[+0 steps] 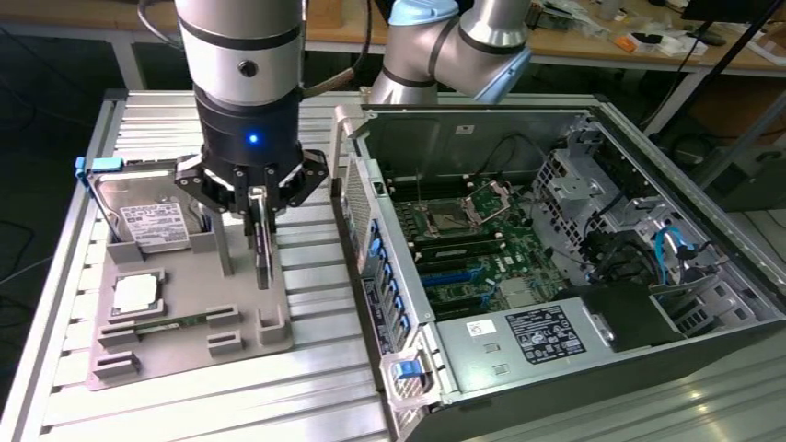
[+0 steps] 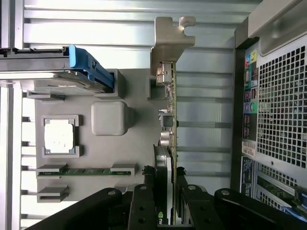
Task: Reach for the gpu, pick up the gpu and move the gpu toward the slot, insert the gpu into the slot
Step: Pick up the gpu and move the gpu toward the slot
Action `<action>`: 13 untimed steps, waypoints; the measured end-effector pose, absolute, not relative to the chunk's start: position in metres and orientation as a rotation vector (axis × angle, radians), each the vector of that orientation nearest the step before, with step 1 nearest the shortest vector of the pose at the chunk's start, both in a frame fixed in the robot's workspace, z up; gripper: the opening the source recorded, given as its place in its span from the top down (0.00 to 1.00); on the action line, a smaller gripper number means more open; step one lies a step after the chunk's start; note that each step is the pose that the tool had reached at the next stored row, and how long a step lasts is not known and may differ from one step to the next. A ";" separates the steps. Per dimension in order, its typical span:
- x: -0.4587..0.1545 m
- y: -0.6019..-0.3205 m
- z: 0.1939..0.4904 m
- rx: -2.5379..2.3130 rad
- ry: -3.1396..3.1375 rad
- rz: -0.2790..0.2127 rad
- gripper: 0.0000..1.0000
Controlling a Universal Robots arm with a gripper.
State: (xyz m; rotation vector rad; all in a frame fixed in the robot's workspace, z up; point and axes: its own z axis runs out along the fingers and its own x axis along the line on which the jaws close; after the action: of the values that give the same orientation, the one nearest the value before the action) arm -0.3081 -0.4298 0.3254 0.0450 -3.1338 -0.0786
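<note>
Claw (image 1: 258,207) (image 2: 165,191) hung over the grey tray (image 1: 184,354), its fingers pinching the gpu (image 1: 260,249) (image 2: 168,120) from both faces. The card stood on its long edge, bracket end away from the claw. I could not tell whether its lower edge had cleared the tray. The hard drive (image 1: 147,221) stood near on the exterior view's left. The case wall (image 1: 356,184) rose just beside the tray on the exterior view's right. The case lay open on top. The blue slot (image 1: 457,273) sat uncovered on the board, well apart from the card.
</note>
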 end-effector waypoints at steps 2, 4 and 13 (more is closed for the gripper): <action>-0.308 -0.430 0.331 0.045 -3.134 -0.079 0.73; -0.308 -0.430 0.336 0.045 -3.134 -0.079 0.73; -0.308 -0.430 0.367 0.045 -3.133 -0.079 0.73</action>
State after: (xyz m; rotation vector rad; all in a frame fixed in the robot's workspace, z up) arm -0.3081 -0.4299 0.3673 0.0450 -3.1331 -0.0786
